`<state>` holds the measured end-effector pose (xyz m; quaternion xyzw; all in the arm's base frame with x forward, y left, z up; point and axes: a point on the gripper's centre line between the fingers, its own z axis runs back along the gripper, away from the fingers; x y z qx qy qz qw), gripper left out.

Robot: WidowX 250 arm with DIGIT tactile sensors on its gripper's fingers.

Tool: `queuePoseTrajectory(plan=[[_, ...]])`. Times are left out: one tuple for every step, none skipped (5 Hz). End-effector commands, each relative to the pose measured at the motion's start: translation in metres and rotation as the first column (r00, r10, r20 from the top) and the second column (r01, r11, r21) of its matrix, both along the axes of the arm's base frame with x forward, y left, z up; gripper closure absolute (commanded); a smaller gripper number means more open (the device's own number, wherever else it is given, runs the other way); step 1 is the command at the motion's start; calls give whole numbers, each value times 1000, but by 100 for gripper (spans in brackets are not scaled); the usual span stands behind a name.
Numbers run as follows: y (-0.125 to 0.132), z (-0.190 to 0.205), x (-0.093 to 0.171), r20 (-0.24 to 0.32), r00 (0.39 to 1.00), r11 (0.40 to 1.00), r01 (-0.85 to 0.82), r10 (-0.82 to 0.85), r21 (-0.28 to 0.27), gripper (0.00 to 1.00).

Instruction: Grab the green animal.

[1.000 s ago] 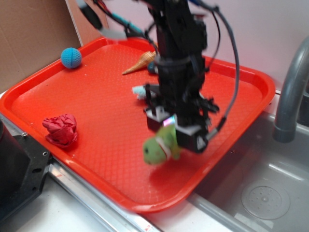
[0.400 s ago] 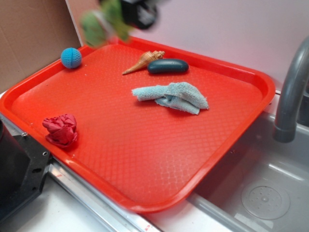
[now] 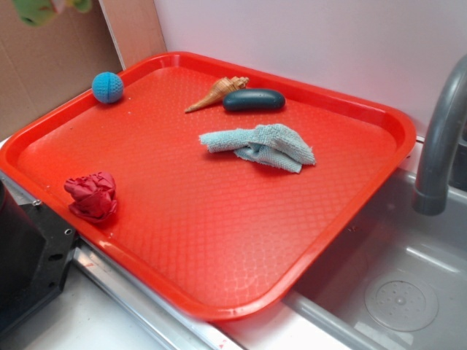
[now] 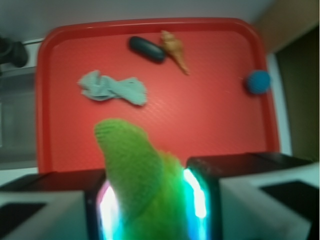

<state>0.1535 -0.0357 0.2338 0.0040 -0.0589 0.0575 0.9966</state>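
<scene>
End effector [image 4: 150, 200] was clamped on the green animal [image 4: 137, 175], fuzzy plush squeezed between the two glowing pads [image 4: 196, 192] in the wrist view, high above the red tray [image 4: 150, 120]. From the exterior camera only a blurry green bit of the toy [image 3: 35, 10] showed at the top left corner, off past the tray's edge.

So I'd call the grab basically done. The worry: the plush is soft and fuzzy, and a good part of it stuck out beyond the pads, so it could slide loose if the arm swung fast, and from up there it might land outside the tray or bounce toward the sink [image 3: 394, 292].

Tray itself held the leftovers: a blue ball [image 3: 107, 87] near the far corner, a shell [image 3: 216, 92] touching a dark oval thing [image 3: 254, 100], a pale teal cloth [image 3: 260, 146] mid-tray, and a crumpled red rag [image 3: 93, 195] by the near rim.
</scene>
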Motion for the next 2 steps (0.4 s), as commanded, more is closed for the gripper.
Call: queuePoseTrajectory(plan=[[11,11,37,-16,999,999,41,-41,0,100],[7,0,43,-58,997,999,51,-52,-14,100]])
